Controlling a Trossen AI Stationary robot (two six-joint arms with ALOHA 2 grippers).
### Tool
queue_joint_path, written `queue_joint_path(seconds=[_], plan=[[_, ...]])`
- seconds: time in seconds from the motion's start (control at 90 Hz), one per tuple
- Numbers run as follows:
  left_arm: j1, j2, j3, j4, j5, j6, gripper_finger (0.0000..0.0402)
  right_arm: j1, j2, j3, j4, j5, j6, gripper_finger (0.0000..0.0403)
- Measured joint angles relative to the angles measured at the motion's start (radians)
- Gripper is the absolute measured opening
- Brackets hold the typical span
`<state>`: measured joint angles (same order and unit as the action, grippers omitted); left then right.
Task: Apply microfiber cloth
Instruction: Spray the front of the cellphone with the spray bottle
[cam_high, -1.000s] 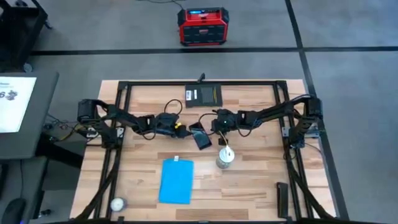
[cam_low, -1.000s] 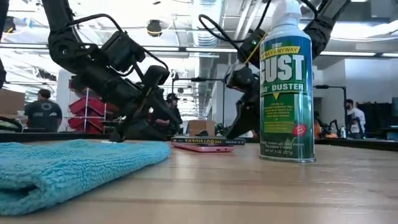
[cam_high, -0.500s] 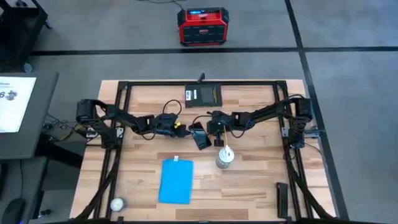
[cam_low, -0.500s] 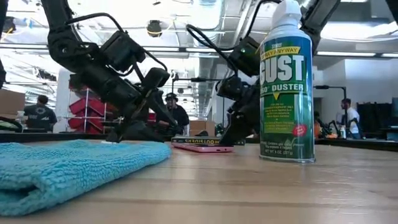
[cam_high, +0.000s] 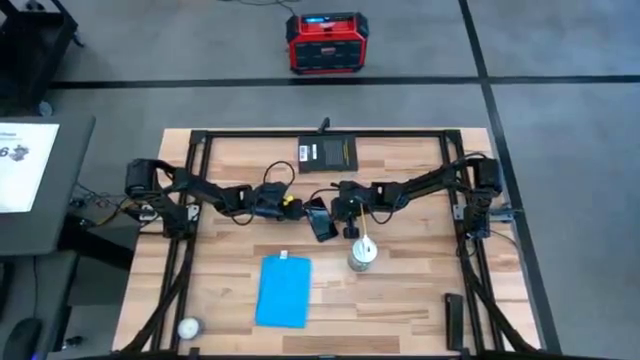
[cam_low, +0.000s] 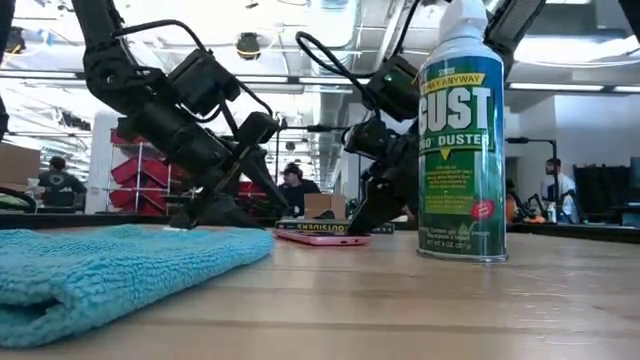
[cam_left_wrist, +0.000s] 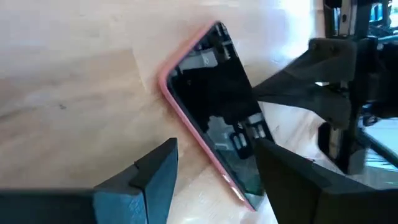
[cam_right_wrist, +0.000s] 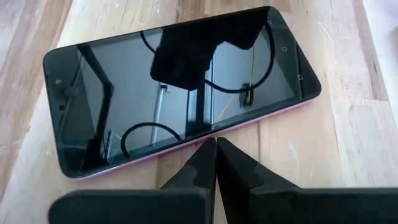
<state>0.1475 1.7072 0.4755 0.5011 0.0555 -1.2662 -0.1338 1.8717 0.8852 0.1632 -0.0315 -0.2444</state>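
Cloth (cam_high: 283, 291) laid flat near table (cam_high: 420, 300) front, left of duster can (cam_high: 361, 257), untouched. Phone (cam_high: 321, 219) flanked mid-table: left gripper (cam_left_wrist: 214, 180) fingers spread at its left edge, right gripper (cam_right_wrist: 216, 163) fingers pressed together at right edge

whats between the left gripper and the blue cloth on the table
Nothing. In the high view, bare wooden tabletop separates the left gripper, open beside the phone, from the microfiber cloth nearer the front edge.

Fluffy microfiber cloth (cam_low: 110, 270), glossy phone (cam_right_wrist: 180, 87), wooden table (cam_high: 400, 300)
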Motion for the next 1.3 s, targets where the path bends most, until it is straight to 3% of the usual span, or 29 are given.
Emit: queue_joint_path(seconds=[0.267, 0.533, 0.889, 1.033, 1.3], plan=[[-0.031, 0.002, 0.002, 0.005, 0.021, -0.079, 0.0194, 0.028, 0.000, 0.000, 0.025, 0.000, 0.007, 0.0000], [-0.082, 0.026, 0.005, 0.008, -0.030, -0.143, 0.0194, 0.037, -0.001, 0.000, 0.026, 0.000, 0.011, 0.0000], [-0.058, 0.102, 0.040, 0.131, -0.051, -0.118, 0.0194, 0.050, -0.001, 0.000, 0.022, 0.001, 0.011, 0.0000], [-0.067, 0.102, 0.044, 0.113, 0.025, -0.098, 0.0194, 0.049, -0.001, 0.000, 0.009, 0.002, 0.014, 0.0000], [-0.040, 0.038, 0.059, 0.059, 0.065, -0.052, 0.0194, 0.049, -0.001, 0.000, 0.005, 0.002, 0.010, 0.0000]])
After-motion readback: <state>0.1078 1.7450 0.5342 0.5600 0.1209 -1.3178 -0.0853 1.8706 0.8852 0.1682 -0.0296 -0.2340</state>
